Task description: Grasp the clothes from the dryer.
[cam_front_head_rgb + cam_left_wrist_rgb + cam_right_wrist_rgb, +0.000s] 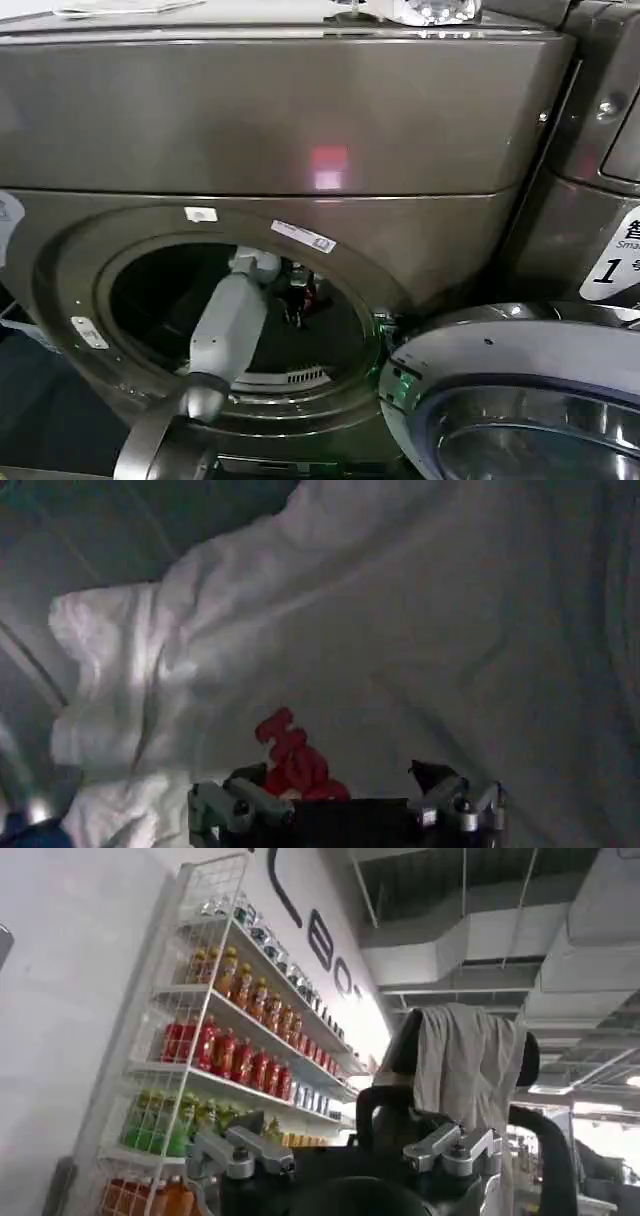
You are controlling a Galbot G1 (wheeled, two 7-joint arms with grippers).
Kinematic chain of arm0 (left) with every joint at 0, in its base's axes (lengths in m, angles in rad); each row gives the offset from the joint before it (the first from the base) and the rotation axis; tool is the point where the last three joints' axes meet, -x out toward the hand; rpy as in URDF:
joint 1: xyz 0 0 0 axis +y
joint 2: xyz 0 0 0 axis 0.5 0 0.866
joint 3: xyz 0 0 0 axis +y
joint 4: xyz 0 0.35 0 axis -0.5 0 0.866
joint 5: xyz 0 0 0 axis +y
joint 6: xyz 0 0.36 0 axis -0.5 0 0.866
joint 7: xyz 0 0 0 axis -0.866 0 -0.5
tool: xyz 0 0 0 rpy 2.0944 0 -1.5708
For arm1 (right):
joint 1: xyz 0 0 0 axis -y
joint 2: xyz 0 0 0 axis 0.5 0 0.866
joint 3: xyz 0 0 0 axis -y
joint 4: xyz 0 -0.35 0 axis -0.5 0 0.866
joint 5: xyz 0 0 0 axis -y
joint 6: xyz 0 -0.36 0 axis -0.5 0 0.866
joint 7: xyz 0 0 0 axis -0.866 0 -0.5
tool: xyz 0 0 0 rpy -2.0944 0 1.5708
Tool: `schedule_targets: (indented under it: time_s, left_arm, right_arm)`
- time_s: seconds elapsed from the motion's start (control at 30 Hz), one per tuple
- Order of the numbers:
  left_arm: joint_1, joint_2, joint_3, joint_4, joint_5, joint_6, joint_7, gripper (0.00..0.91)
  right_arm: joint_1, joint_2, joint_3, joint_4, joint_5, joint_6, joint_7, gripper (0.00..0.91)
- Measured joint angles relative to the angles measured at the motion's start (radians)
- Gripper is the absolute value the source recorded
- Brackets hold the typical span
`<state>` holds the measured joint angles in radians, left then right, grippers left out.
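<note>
Head view
dryer (300, 130): big bronze-grey front-loader, fills most of the frame; faint red light on the front panel; round porthole open, drum dark inside.
dryer door (520, 400): swung open at lower right, chrome rim and glass bowl facing up.
left arm (228, 330): grey forearm rising from the lower edge, reaching through the porthole into the drum.
left gripper (298, 292): deep in the drum past the wrist, dark with a bit of red near it; cannot tell from here whether the fingers are apart.
stickers: small white labels on the porthole ring; a white "1" label (612, 262) sits on the neighbouring machine at the right edge.

Left wrist view
clothes (330, 630): white crumpled fabric lying inside the dryer drum, piled against the drum wall, spread across nearly everything ahead of the gripper.
left gripper (345, 795): fingers apart, metal tips on either side, nothing clamped; fabric just ahead of the tips, contact unclear.
red piece (290, 760): red shape between the fingers, close to the gripper base; cannot tell what it is.

Right wrist view
right gripper (345, 1153): outside the dryer, pointing up into the room, fingers apart, holding nothing.
wire rack (220, 1048): white shelving with rows of coloured drink bottles against the wall.
chair (460, 1088): dark chair with a pale cloth draped over its back, behind the gripper.
</note>
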<state>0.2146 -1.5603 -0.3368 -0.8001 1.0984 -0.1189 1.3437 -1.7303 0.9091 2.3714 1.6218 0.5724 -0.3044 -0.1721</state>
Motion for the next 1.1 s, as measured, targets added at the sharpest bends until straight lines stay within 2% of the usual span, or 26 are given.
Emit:
schedule_targets:
  time_s: [0.2, 0.23, 0.27, 0.3, 0.33, 0.67, 0.87, 1.1]
  left_arm:
    - [-0.003, 0.0, -0.005, 0.046, -0.028, 0.004, -0.001, 0.907]
    - [-0.003, 0.0, -0.006, 0.052, -0.032, 0.005, -0.001, 0.853]
    - [-0.002, 0.001, -0.007, 0.057, -0.034, 0.005, -0.001, 0.523]
    - [-0.002, 0.001, -0.007, 0.061, -0.036, 0.006, -0.001, 0.25]
    - [-0.001, 0.001, -0.007, 0.063, -0.041, 0.006, 0.0, 0.148]
    - [0.005, 0.008, -0.01, 0.082, -0.085, 0.013, 0.002, 0.034]
    - [0.011, 0.01, -0.011, 0.083, -0.101, 0.015, -0.001, 0.0]
    - [0.015, 0.009, -0.011, 0.084, -0.118, 0.024, -0.007, 0.0]
  right_arm:
    - [-0.001, 0.0, 0.0, 0.0, 0.0, 0.0, -0.001, 0.907]
    - [-0.002, 0.0, 0.0, 0.0, 0.0, 0.001, -0.001, 0.907]
    - [-0.002, 0.0, 0.0, 0.0, 0.0, 0.001, -0.001, 0.907]
    - [-0.002, 0.0, 0.0, 0.0, 0.0, 0.001, -0.001, 0.907]
    - [-0.002, 0.0, 0.0, -0.001, 0.0, 0.001, -0.001, 0.907]
    - [-0.003, 0.001, -0.002, 0.0, 0.001, 0.003, -0.002, 0.907]
    - [-0.005, 0.001, -0.001, 0.001, 0.002, 0.003, -0.003, 0.907]
    - [-0.005, 0.007, -0.003, 0.0, 0.002, 0.005, -0.004, 0.907]
